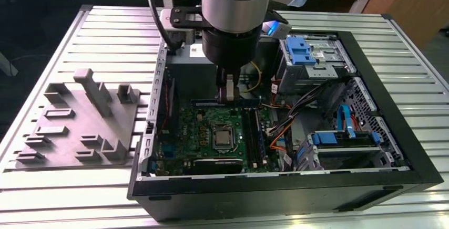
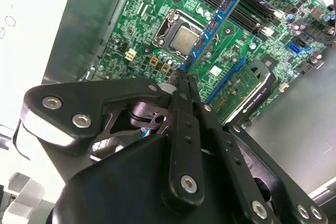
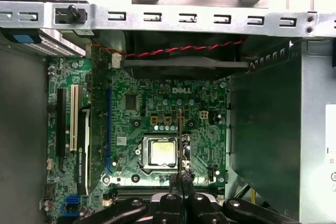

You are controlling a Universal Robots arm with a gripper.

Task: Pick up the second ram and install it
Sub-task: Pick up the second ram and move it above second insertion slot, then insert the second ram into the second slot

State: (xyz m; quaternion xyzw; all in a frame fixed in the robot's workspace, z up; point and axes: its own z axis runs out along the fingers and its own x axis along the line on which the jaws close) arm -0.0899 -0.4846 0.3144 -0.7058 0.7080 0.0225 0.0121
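1. The gripper (image 2: 184,77) is clenched on the ram (image 2: 212,24). In the exterior view we see its fingertips pinch the stick near its middle, and it juts out on both sides of them.
2. In the first wrist view we see the ram (image 3: 180,135) edge-on, as a thin line running away from the gripper (image 3: 181,176).
3. The ram is in the air inside the case (image 1: 281,187), above the board (image 3: 136,108) and apart from it. It is not seated in anything.
4. In both wrist views it crosses the socket (image 2: 181,38) at the middle of the board – how high above, we cannot tell.
5. The long dark slots (image 2: 252,3) lie beyond the socket. In the second wrist view the ram's far end overlaps them.
6. In the exterior view the gripper (image 1: 226,99) hangs straight down from the arm into the open case, just above the board's far edge.
7. A card (image 1: 217,163) stands along the board's near edge, and orange cables (image 1: 277,129) run beside the board on the exterior view's right.
8. Outside the case, on the exterior view's left, a grey tray (image 1: 77,129) with upright posts rests on the table (image 1: 70,187).
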